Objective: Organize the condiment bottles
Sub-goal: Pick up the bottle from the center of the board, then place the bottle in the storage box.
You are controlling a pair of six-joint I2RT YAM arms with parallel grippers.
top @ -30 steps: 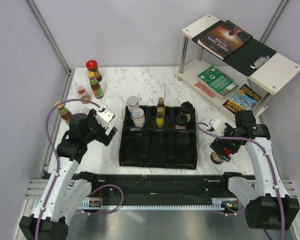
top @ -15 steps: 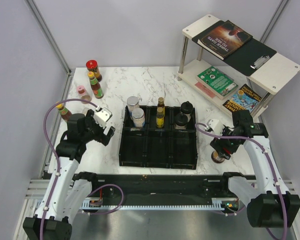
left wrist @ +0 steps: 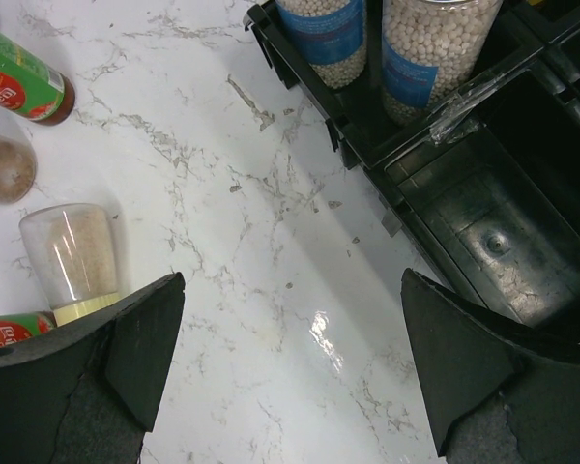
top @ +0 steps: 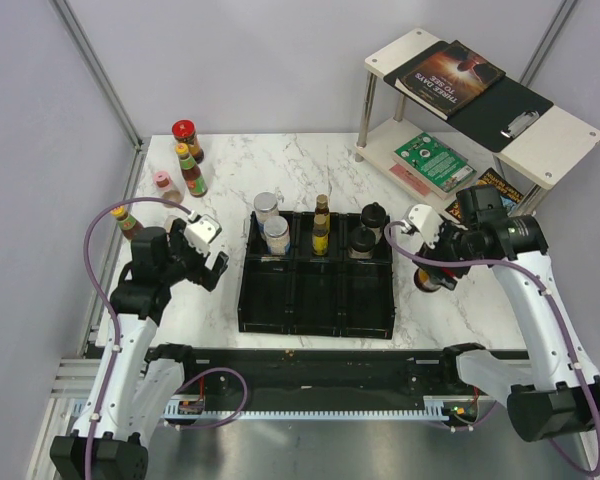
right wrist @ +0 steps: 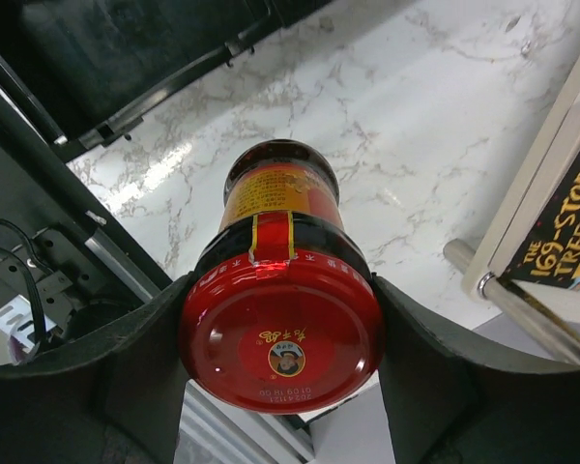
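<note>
- The right gripper is clamped on a red-capped jar; one finger presses each side just under the cap.
- In the top view this jar is to the right of the black tray, level with its front half and apart from it. Whether its base touches the marble table cannot be told.
- The left gripper has its jaws wide apart and holds nothing. It hangs over bare marble just left of the tray.
- Two clear jars filled with pale beads stand side by side at the tray's far left corner.
- Two slim dark bottles stand upright in the far middle compartment.
- Two black-lidded jars stand in the far right compartment, one behind the other.
- At the far left of the table stand a second red-capped jar, a yellow-capped sauce bottle and a pink-lidded shaker, close together.
- Another yellow-capped bottle stands at the left edge, beside the left arm.
- A white shelf with books stands at the far right.
</note>
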